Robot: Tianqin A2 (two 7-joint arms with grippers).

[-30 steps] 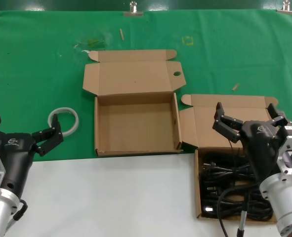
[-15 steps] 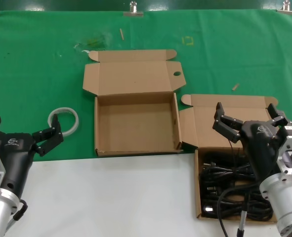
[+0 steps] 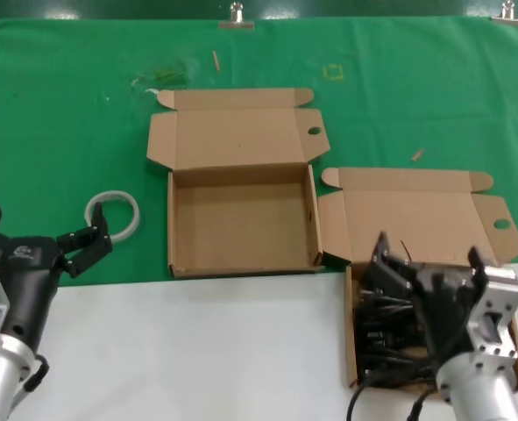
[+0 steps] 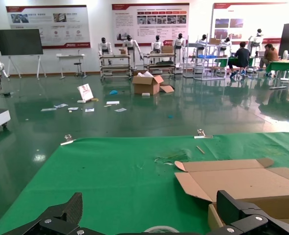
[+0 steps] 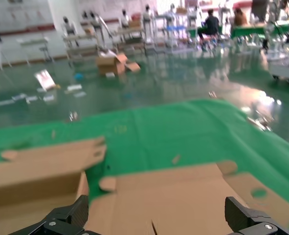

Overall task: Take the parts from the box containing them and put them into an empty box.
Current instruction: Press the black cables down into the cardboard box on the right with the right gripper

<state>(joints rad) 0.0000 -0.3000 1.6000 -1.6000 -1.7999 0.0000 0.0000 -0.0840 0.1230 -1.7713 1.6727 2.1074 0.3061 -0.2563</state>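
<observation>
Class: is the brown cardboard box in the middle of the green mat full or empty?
Empty: the brown cardboard box stands open, with only its bare floor showing inside.

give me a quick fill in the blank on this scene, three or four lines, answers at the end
1. The black power cords lie in the box on the robot's ____ side.
2. The right gripper hangs over the cords with its fingers ____.
3. The white ring lies on the ____ cloth near the open left gripper.
4. The middle box holds ____.

Missing words: right; open; green; nothing
</observation>
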